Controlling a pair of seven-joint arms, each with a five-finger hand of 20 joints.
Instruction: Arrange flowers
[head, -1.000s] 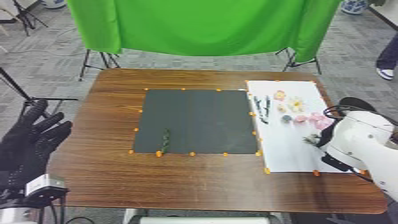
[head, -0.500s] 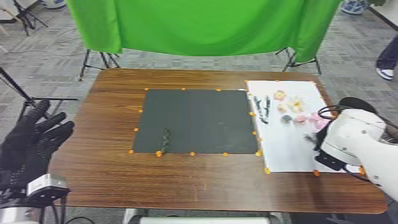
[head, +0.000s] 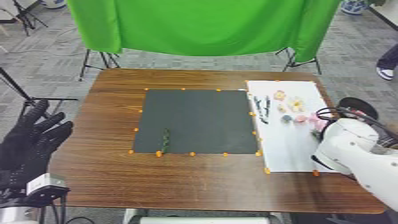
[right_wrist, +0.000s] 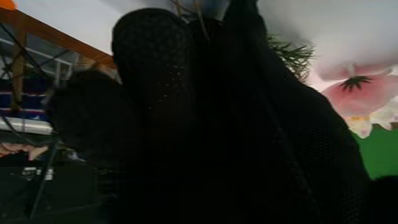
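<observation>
Flowers (head: 296, 104) lie on white paper (head: 286, 155) at three o'clock. The left hand (head: 28, 145), at nine, is loosely open; I cannot tell the right hand's (right_wrist: 195, 150) state.

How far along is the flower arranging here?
One green sprig lies on the dark board; placing looks barely begun. I can't tell whether the right robot hand, near the pink flowers, holds anything. Remaining: those, the pale blossoms and dark sprigs on the white sheet.
</observation>
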